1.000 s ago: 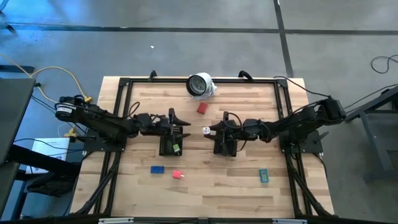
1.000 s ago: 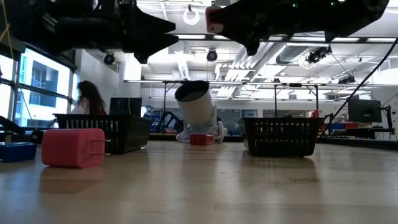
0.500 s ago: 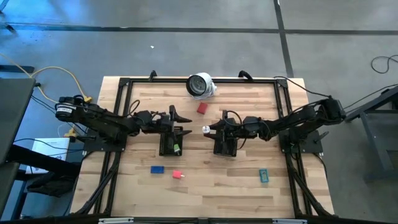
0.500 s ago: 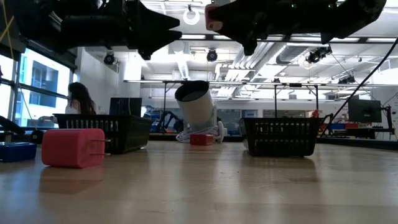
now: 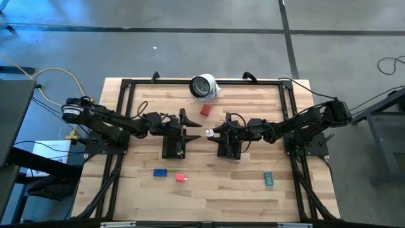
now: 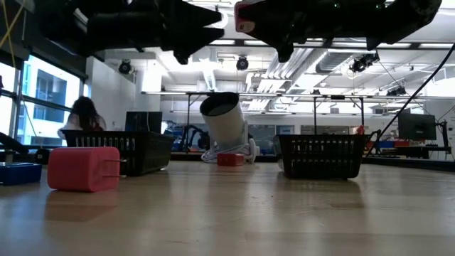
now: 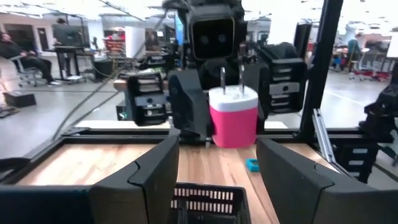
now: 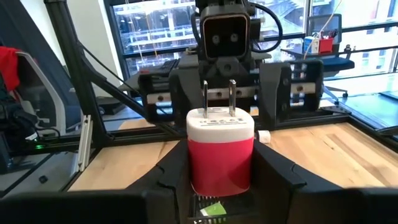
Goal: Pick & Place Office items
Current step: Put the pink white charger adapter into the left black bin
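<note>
A: What is the right gripper [image 5: 209, 133] holding?

B: A small pink plug-shaped adapter with a white top and two metal prongs [image 8: 220, 150]. The fingers are clamped on its sides, and it hangs above the middle of the tabletop [image 5: 215, 183], between the two black mesh rectangular trays.

A: And the left gripper [image 5: 190, 125]?

B: Open and empty, its two dark fingers [image 7: 154, 176] spread. It hovers over the far end of the left black mesh tray [image 5: 174, 145] and faces the adapter head-on across a small gap.

A: So which step is this, in your view?

B: Either a handover to the left arm or a drop into a tray. I cannot tell which.

A: How would you do it well?

B: For a handover, bring the open fingers around the pink body below the white cap, square to its flat sides, and close fully before the right lets go. For a drop, centre it over the right black mesh tray [image 5: 229, 147], lower it inside the walls, then release.

A: What else is left?

B: A red block [image 5: 205, 110] near the far edge beside the white round object with a dark face [image 5: 204, 87], a blue piece [image 5: 160, 172] and another pink piece [image 5: 180, 178] towards the near-left part, and a teal piece [image 5: 268, 179] towards the near-right.
</note>
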Action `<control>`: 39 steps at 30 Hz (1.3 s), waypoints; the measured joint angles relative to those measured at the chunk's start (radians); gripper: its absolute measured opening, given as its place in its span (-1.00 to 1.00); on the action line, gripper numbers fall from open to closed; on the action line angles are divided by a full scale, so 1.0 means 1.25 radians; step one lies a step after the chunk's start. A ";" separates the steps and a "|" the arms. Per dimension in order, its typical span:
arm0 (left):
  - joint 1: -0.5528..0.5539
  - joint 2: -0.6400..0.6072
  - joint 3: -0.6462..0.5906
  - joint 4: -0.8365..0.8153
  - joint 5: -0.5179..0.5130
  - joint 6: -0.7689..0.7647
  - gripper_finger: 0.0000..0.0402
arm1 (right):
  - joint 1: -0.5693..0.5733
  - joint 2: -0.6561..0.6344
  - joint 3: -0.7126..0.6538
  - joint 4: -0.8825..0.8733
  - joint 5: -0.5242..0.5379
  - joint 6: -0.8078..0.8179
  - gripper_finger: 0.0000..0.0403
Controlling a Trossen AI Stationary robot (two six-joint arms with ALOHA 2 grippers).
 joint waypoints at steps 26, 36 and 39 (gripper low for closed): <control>-0.013 0.087 0.115 -0.027 0.041 -0.015 0.04 | 0.000 0.000 0.000 -0.024 0.002 -0.017 -0.42; -0.013 0.112 0.143 -0.034 0.045 -0.022 0.04 | 0.000 0.001 0.000 -0.033 -0.001 -0.016 -0.42; -0.013 0.112 0.143 -0.036 0.045 -0.022 0.04 | 0.000 0.001 0.000 -0.033 -0.001 -0.017 -0.42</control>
